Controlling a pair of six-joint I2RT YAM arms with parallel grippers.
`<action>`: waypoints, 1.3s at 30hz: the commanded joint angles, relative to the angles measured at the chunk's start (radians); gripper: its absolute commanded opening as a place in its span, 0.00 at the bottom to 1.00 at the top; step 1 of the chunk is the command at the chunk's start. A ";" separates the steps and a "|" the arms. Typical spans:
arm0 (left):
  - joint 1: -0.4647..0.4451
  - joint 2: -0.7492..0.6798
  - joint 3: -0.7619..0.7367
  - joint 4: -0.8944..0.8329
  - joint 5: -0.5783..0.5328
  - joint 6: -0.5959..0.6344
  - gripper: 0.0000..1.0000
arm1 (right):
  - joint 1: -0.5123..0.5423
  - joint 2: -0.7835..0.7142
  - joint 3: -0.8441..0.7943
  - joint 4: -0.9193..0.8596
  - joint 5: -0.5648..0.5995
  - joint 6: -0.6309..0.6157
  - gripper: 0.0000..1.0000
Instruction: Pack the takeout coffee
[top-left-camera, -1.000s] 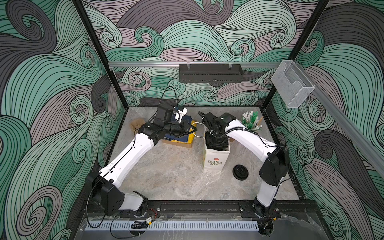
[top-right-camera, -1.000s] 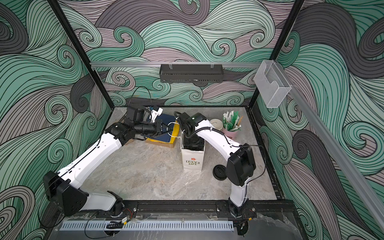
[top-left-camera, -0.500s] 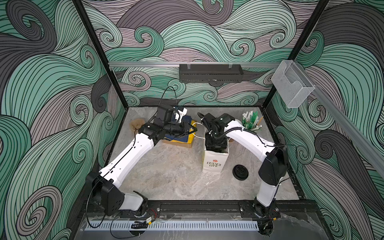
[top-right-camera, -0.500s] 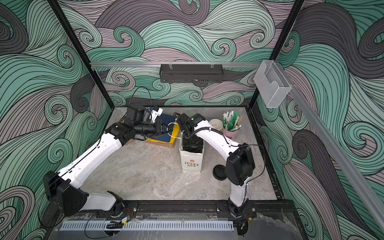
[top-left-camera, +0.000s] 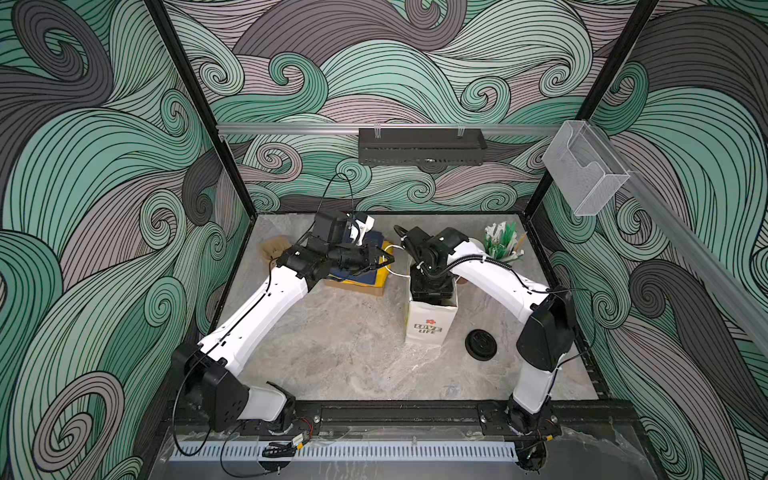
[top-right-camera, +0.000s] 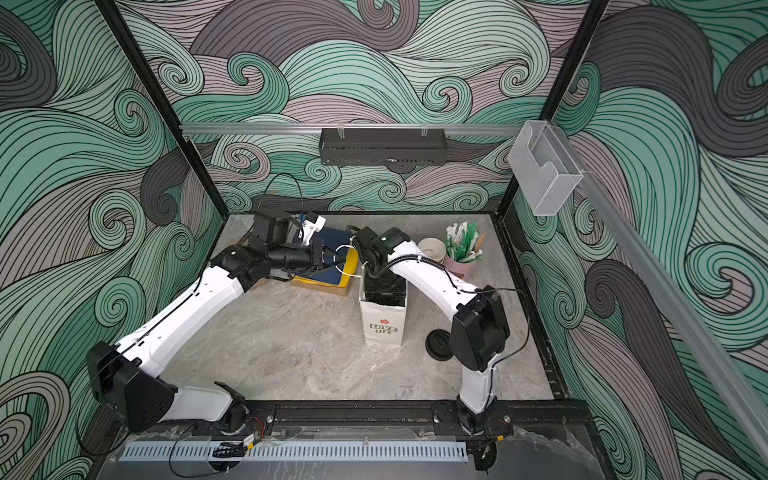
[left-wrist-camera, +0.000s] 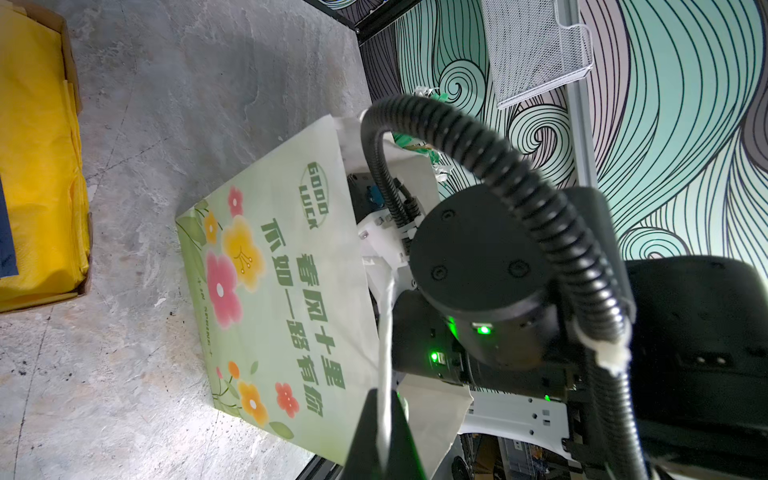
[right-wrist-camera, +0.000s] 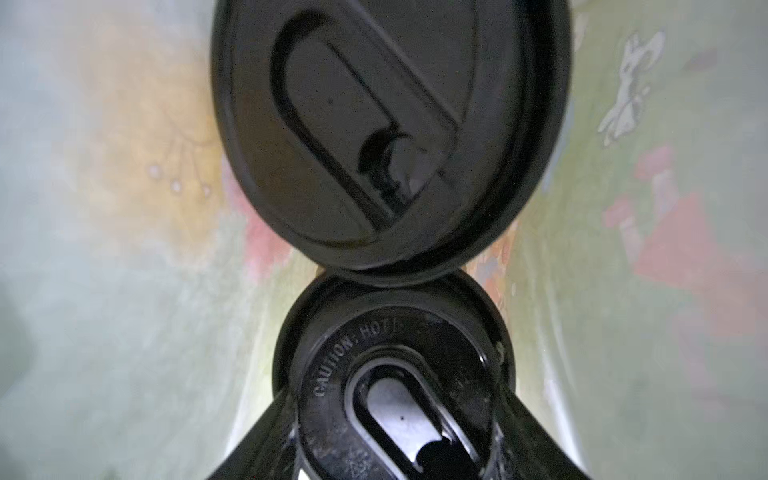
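A lidded cup (right-wrist-camera: 390, 365), black lid stamped "CAUTION: HOT", sits deep inside the floral paper bag (top-left-camera: 430, 328). It is clamped btwn the fingers (right-wrist-camera: 257, 440) of the right gripper (right-wrist-camera: 395, 415), which reaches straight down thru the bag's mouth and presses in on both sides just under the lid rim. The other lidded cup (right-wrist-camera: 386, 133) is in the bag too, right beside the first, the two lids' rims overlapping in the right wrist view; the cups' sides are hidden by the lids. At the bag's top edge, on the left arm's side, the left gripper (left-wrist-camera: 382, 415) is pinched tight on the bag's white handle (left-wrist-camera: 387, 332), the strap bowing out in a loop. The bag stands upright on the grey table (top-left-camera: 332, 353). Outside the bag: a loose black lid (top-left-camera: 481, 344) lies flat near its base on the right arm's side. A cardboard box (top-left-camera: 353, 286) w/ yellow & navy fabric sits on the opposite side. A cream-lined cup stack (top-right-camera: 431, 248) & a pink pot of stirrers (top-right-camera: 459, 266) stand behind it.
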 joint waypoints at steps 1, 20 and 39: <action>-0.004 -0.019 0.000 -0.005 -0.016 -0.007 0.00 | 0.011 0.003 0.056 -0.100 0.025 0.001 0.57; -0.005 -0.013 -0.006 0.001 -0.023 -0.017 0.00 | 0.017 0.003 0.027 -0.080 -0.027 0.039 0.57; -0.005 -0.023 -0.007 -0.002 -0.027 -0.017 0.00 | 0.012 -0.001 -0.026 -0.053 0.029 0.044 0.56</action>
